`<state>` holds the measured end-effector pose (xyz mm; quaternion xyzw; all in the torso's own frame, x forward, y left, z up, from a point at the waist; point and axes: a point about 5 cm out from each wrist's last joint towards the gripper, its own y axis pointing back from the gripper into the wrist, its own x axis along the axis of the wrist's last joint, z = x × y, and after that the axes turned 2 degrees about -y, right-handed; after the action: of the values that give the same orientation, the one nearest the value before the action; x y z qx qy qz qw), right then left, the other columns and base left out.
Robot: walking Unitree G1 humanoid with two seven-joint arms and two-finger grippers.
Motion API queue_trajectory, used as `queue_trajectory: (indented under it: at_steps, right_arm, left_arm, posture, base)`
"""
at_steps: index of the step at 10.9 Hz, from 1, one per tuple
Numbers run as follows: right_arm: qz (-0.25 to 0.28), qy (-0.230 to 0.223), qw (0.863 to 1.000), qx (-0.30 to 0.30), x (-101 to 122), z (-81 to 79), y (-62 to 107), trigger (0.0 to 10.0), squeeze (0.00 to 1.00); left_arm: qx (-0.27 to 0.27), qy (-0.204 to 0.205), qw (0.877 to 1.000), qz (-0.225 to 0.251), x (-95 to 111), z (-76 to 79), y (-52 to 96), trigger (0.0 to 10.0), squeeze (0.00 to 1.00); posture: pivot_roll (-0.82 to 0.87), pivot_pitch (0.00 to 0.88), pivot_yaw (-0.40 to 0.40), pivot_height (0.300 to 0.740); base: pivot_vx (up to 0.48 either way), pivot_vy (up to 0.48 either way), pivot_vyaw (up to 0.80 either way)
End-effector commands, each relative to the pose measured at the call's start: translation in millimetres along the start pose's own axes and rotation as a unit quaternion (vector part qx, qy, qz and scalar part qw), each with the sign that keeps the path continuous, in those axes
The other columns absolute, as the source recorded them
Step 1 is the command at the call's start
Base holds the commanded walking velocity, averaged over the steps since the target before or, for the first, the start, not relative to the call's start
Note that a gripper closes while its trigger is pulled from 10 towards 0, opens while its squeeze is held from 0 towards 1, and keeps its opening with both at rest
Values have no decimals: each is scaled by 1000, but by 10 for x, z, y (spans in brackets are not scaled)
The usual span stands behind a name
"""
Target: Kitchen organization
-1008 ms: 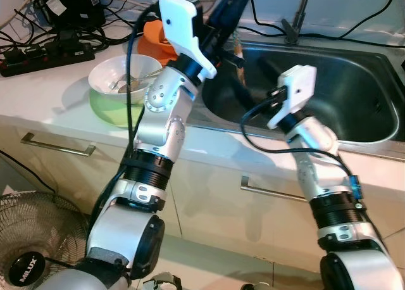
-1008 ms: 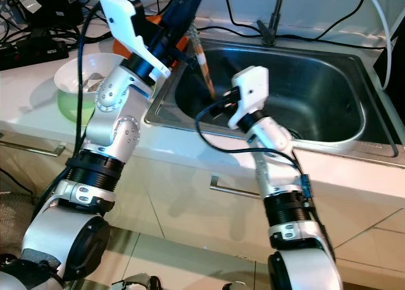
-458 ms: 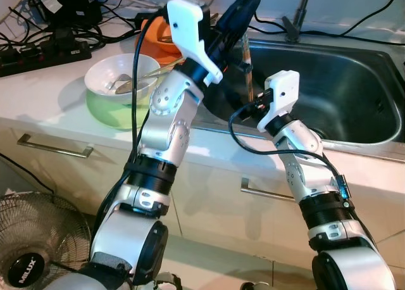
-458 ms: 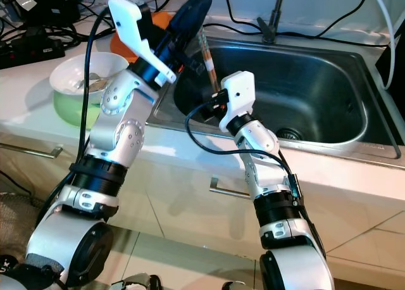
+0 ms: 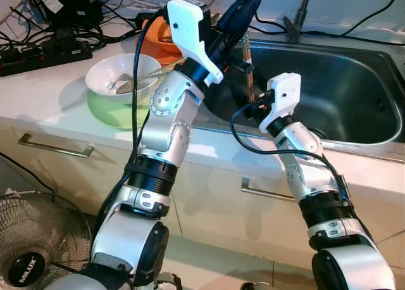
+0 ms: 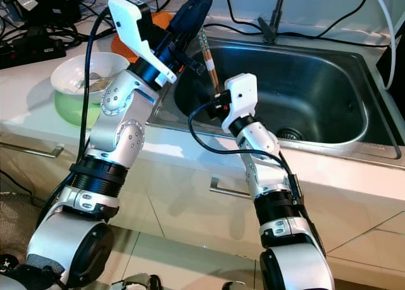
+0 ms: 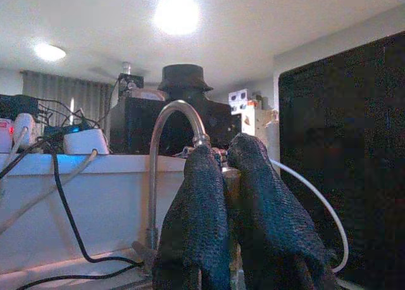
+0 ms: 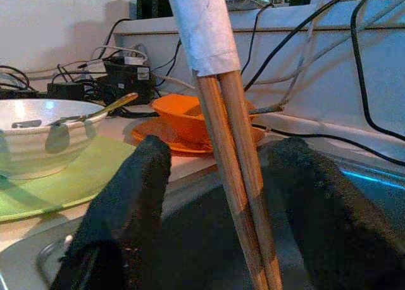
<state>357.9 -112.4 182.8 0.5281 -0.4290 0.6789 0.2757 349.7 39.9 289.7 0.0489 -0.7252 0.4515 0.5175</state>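
Left gripper [image 5: 243,14] clamps chopsticks [image 8: 231,151] upright above the sink [image 6: 329,94]. Right gripper [image 8: 215,208] brackets them, fingers spread, apparently for handover.

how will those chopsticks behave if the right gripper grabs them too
The chopsticks look like stiff, light wood, so they likely won't bend. Held only at the top by the left gripper, the hanging ends may swing. The pair is thin and round, so one may slip between the right gripper's open fingers.

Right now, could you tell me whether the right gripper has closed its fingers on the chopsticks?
No, the right gripper is open: its black fingers stand apart on either side of the chopsticks without touching them.
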Motion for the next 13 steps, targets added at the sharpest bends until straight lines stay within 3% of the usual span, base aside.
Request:
queue_trajectory:
  at_steps: [1, 9, 10, 13]
  right_arm:
    - [5, 8, 1000, 6, 38, -15, -53, 0, 0]
    - [3, 19, 1000, -1, 7, 17, -30, 0, 0]
    - [3, 20, 1000, -2, 3, 20, -28, 0, 0]
    - [0, 19, 1000, -9, -15, 25, -24, 0, 0]
  left_arm:
    - [-10, -5, 1000, 11, 71, 41, -45, 10000, 0]
    - [-13, -10, 1000, 8, 79, 61, -40, 10000, 0]
    - [-13, -13, 1000, 4, 64, 70, -41, 10000, 1000]
    - [-11, -7, 1000, 1, 53, 81, -42, 10000, 1000]
  posture:
    - [50, 57, 39, 740]
    - [54, 37, 35, 740]
    - [54, 39, 33, 740]
    - [56, 48, 29, 740]
  base:
    - [0, 0, 0]
    - [0, 0, 0]
    - [0, 0, 0]
    - [0, 0, 0]
